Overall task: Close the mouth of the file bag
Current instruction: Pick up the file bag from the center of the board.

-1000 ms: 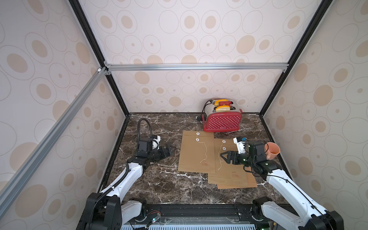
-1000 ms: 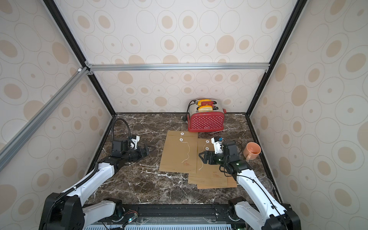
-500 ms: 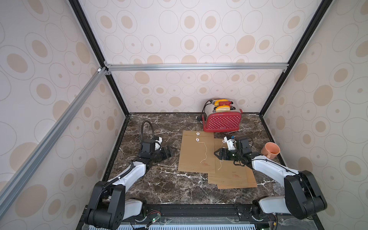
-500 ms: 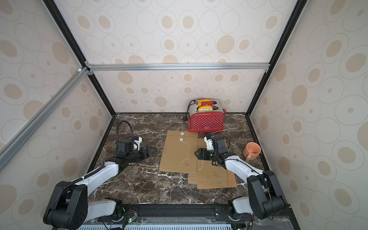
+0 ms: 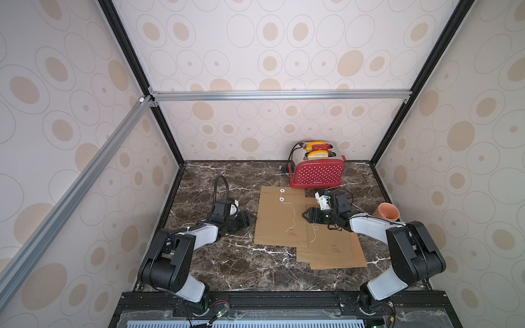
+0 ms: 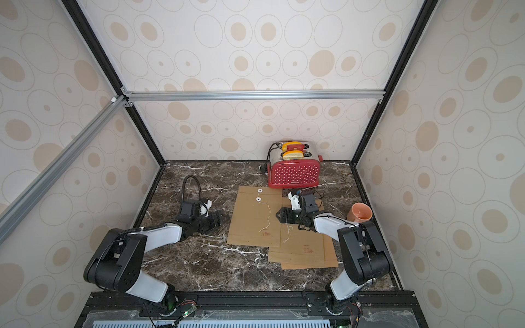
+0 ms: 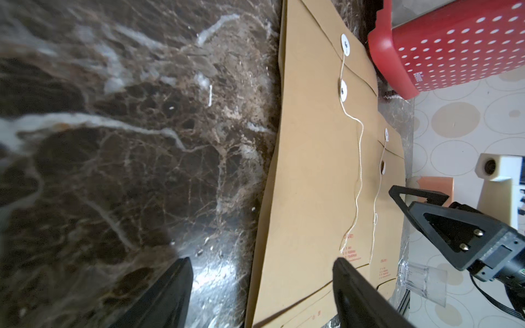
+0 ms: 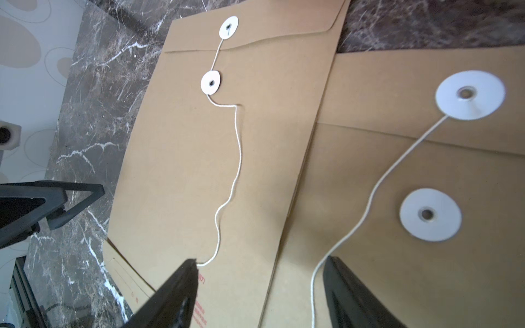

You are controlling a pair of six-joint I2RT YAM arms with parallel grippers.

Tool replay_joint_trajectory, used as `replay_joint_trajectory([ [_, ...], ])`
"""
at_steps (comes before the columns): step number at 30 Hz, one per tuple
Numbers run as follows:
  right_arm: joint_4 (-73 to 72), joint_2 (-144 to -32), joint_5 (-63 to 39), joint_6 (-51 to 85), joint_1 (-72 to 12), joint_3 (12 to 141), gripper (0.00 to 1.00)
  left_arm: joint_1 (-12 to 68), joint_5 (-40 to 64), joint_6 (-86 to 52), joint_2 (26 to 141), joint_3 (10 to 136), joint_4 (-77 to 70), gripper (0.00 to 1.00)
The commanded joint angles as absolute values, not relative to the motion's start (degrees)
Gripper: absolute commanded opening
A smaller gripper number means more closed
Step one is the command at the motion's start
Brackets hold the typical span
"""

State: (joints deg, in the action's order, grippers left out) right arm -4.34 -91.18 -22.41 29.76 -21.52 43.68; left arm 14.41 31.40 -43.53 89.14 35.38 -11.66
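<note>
I have the right gripper (image 5: 305, 215) low over the seam where the upper file bag (image 5: 279, 218) overlaps the lower file bag (image 5: 331, 244), jaws standing wide with nothing in them; I judge it sits there because both loose strings are within reach; in the right wrist view the lower bag's string (image 8: 377, 181) runs in between the jaws, while the free end of the upper bag's string (image 8: 235, 159) lies right at one fingertip (image 8: 181, 286); both flaps are folded down, yet neither string is wound round a button (image 8: 210, 82), so no mouth is fastened yet, and which bag is meant I cannot tell. The left gripper (image 7: 261, 264) is likewise spread wide and empty, one finger over the marble table (image 7: 113, 170) and the other over the upper file bag's near edge; I take that as a stance for pinning the paper while the other arm works the string. The red toaster (image 5: 316, 174) stands beyond both bags, ahead of the right gripper, and the orange cup (image 5: 387, 211) sits behind it beside its arm, well apart. Against a second ago, the right gripper has advanced from over the lower file bag to the seam and its arm has folded low; the left gripper has crept closer to the paper's edge; bags, toaster and cup lie where they were.
</note>
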Motion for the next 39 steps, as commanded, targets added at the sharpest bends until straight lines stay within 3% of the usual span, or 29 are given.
replay_joint_trajectory([
  [1,-6.4,-93.7,-24.3,29.4,-20.5,44.5,0.71,14.9,31.2,-43.1,90.6,37.6,-16.1,0.77],
  [23,-10.0,-99.4,-29.3,30.1,-20.4,46.1,0.57,18.3,30.6,-43.6,98.6,41.2,-19.6,0.67],
  [25,-10.2,-99.4,-29.7,30.2,-20.4,46.0,0.55,18.5,30.9,-43.5,98.9,41.3,-20.1,0.64],
  [31,-10.2,-98.4,-29.2,30.3,-20.5,44.7,0.52,18.8,32.5,-43.4,99.1,41.1,-22.3,0.4],
  [39,-12.8,-97.2,-29.5,32.6,-20.7,41.5,0.51,19.2,35.0,-44.9,99.6,38.9,-28.4,0.29],
])
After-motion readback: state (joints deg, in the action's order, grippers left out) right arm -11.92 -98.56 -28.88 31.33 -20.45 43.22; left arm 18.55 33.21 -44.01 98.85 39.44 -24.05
